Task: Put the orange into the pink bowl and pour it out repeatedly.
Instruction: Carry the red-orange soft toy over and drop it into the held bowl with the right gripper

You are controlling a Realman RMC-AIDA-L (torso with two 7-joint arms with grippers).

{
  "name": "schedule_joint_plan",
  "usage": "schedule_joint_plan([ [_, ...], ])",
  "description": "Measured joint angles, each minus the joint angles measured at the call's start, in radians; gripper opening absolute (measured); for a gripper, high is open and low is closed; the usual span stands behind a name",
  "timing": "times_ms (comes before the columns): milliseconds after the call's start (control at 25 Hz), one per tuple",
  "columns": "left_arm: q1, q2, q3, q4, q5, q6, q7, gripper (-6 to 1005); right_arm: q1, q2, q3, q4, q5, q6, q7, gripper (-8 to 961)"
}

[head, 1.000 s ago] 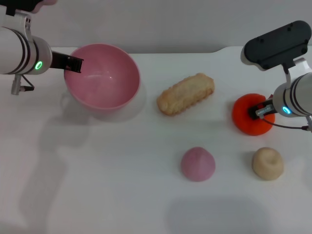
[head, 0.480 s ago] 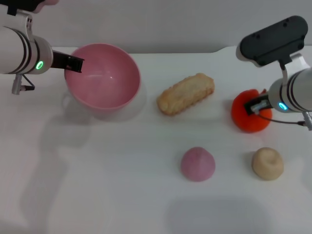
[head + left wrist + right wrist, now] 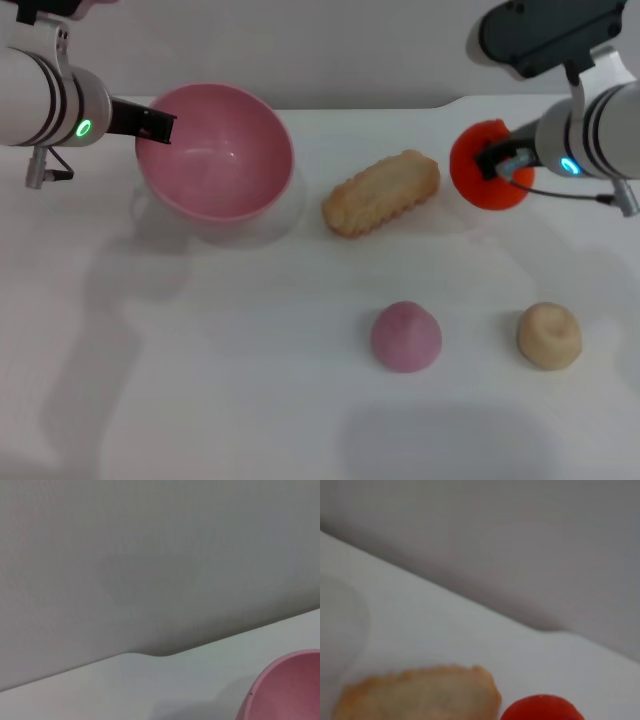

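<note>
- Right tool (image 3: 497, 163) pinched the orange (image 3: 480, 170), lifted off the worktop (image 3: 250, 350) for carrying.
- Left tool (image 3: 150, 125) clamped the pink bowl (image 3: 215, 150) rim, steadying it to receive.

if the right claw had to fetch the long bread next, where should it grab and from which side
Grip the bread across its narrow middle, coming straight down from above. It lies flat on the table, long and slanted, with free space along both long sides, so the fingers should close across its short width.
</note>
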Motion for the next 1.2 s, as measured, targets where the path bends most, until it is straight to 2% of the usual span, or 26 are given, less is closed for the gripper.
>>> schedule_joint_plan([
  [240, -0.001, 0.000, 0.008, 0.041, 0.000, -0.034, -0.002, 49, 0.025, 0.000, 0.002, -0.128, -0.001, 0.020, -0.029, 81],
  [480, -0.009, -0.003, 0.041, 0.058, -0.005, -0.033, -0.010, 49, 0.123, 0.002, -0.009, -0.182, 0.007, 0.028, -0.044, 76],
  [880, -0.032, -0.009, 0.067, 0.060, -0.010, -0.014, -0.024, 50, 0.185, 0.005, -0.050, -0.175, 0.087, -0.032, -0.044, 76],
  [1200, -0.037, -0.009, 0.068, 0.067, -0.011, -0.011, -0.025, 50, 0.188, 0.006, -0.094, -0.140, 0.147, -0.082, -0.044, 153],
])
